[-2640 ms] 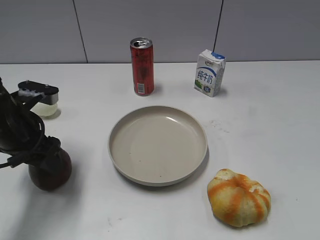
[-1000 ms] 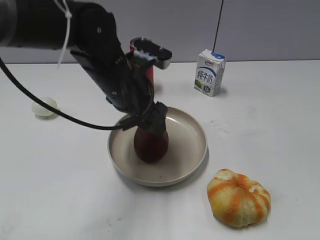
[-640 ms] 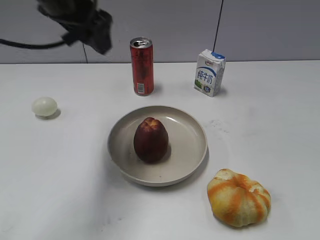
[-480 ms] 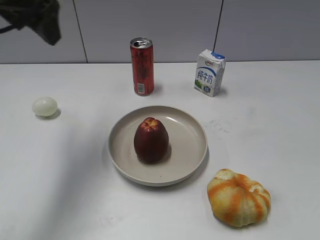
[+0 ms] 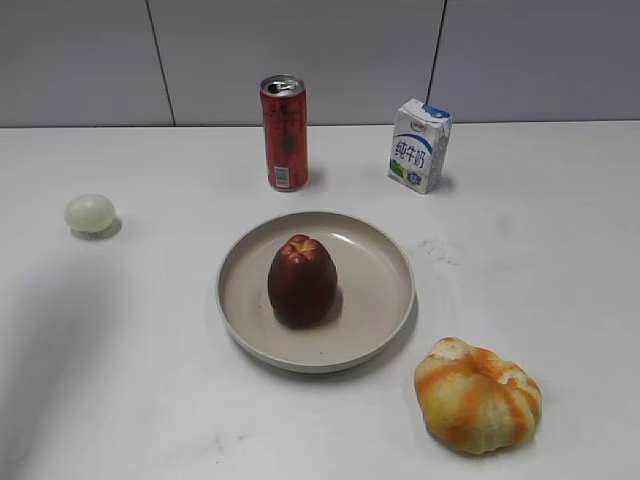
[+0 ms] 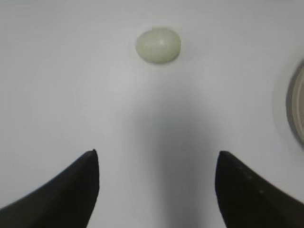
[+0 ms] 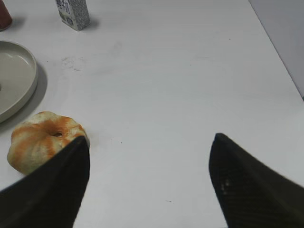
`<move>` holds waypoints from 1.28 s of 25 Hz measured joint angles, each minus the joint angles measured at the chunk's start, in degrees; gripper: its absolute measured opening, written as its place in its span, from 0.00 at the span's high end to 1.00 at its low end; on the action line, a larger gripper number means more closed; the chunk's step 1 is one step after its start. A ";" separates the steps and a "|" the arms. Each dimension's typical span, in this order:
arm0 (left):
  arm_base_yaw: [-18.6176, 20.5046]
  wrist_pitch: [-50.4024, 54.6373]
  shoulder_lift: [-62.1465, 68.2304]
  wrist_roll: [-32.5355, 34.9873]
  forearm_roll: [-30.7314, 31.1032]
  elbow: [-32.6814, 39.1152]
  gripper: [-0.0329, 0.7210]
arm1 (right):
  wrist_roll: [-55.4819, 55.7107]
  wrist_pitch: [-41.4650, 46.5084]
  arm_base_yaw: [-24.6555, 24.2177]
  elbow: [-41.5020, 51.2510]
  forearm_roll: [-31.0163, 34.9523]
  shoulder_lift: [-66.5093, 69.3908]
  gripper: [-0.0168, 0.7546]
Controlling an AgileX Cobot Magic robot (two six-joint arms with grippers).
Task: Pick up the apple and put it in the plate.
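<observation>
The dark maroon-red apple (image 5: 301, 281) stands upright in the middle of the beige plate (image 5: 385, 300), its yellowish top up. Nothing holds it. Neither arm shows in the exterior view. In the left wrist view my left gripper (image 6: 156, 156) is open and empty above bare table, with the plate's rim (image 6: 295, 109) at the right edge. In the right wrist view my right gripper (image 7: 149, 142) is open and empty above the table, with part of the plate (image 7: 14, 76) at the left.
A red can (image 5: 284, 133) and a milk carton (image 5: 419, 146) stand behind the plate. A pale egg (image 5: 89, 213) lies at the left and shows in the left wrist view (image 6: 158, 45). An orange-and-yellow striped bread bun lies front right, by the right gripper's left finger (image 7: 38, 142).
The left arm set the apple in the plate, let go, then rose and drew back to the left out of the exterior view. The apple stays in the plate.
</observation>
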 joint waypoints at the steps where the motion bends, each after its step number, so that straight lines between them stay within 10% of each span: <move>1: 0.00 0.00 -1.89 0.00 -0.18 2.37 0.19 | 0.00 0.00 0.00 0.00 0.00 0.00 0.22; 18: 0.13 -5.91 -38.05 0.00 1.27 48.57 0.20 | -0.07 0.00 0.00 0.00 0.00 0.00 0.22; 32: 0.13 -7.19 -69.10 0.00 1.27 53.74 0.23 | -0.08 0.00 0.00 0.00 0.00 0.00 0.22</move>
